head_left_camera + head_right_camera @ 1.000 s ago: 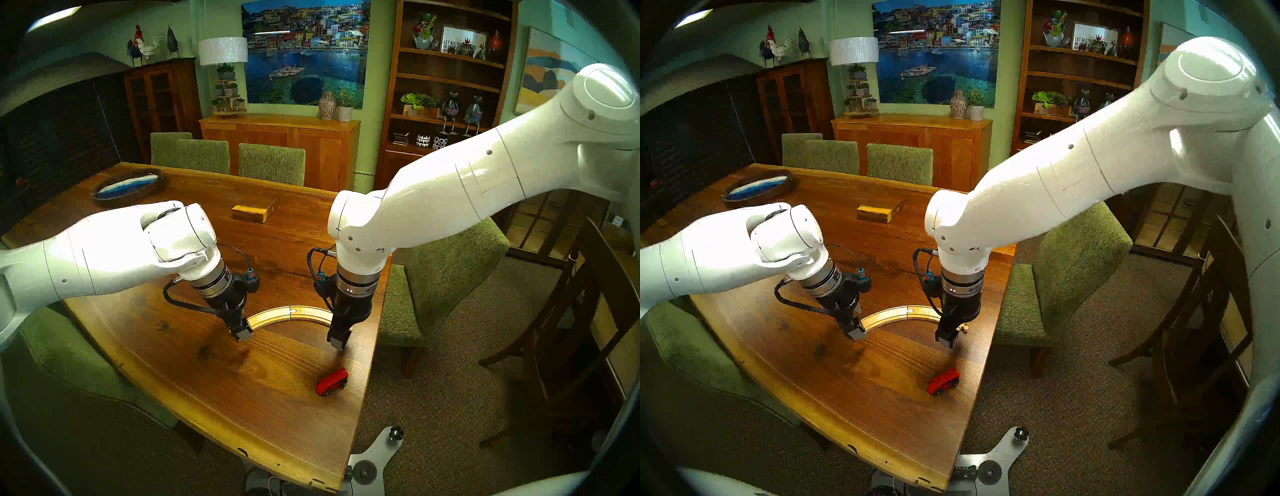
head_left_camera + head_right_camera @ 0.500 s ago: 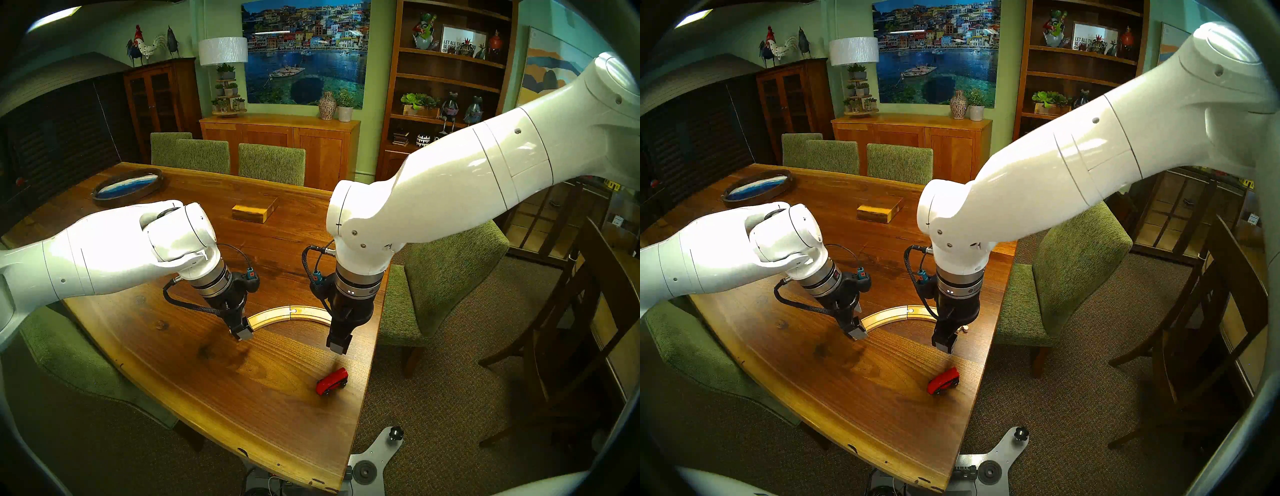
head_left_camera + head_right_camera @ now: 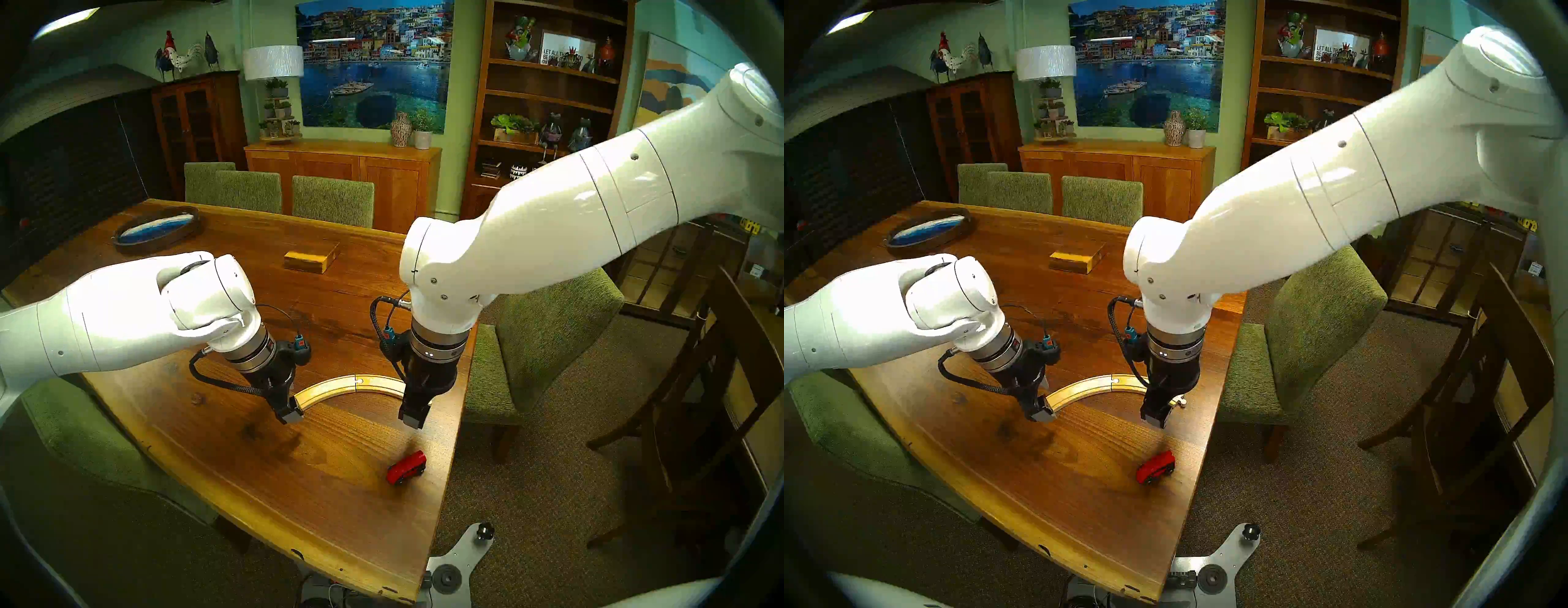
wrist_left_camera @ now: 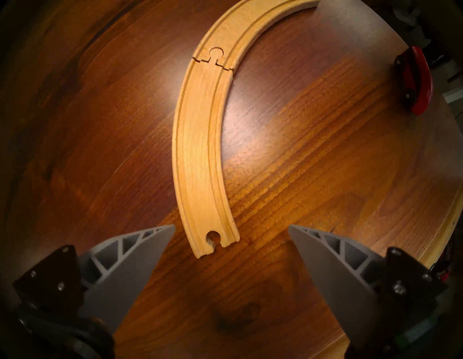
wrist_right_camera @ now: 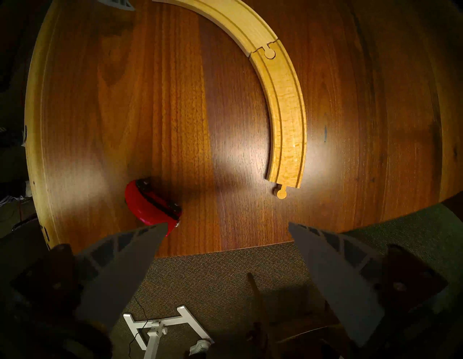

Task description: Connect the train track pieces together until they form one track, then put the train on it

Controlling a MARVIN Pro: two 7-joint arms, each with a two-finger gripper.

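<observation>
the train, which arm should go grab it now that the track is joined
Right, probably. The right gripper hangs open just above the train, which stands on its wheels near the table edge. The left gripper is also open but sits at the track's far end.

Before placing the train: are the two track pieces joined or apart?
Joined. The track shows one piece's round peg seated in the other's hole, edges flush at the seam, forming one arc.
</observation>
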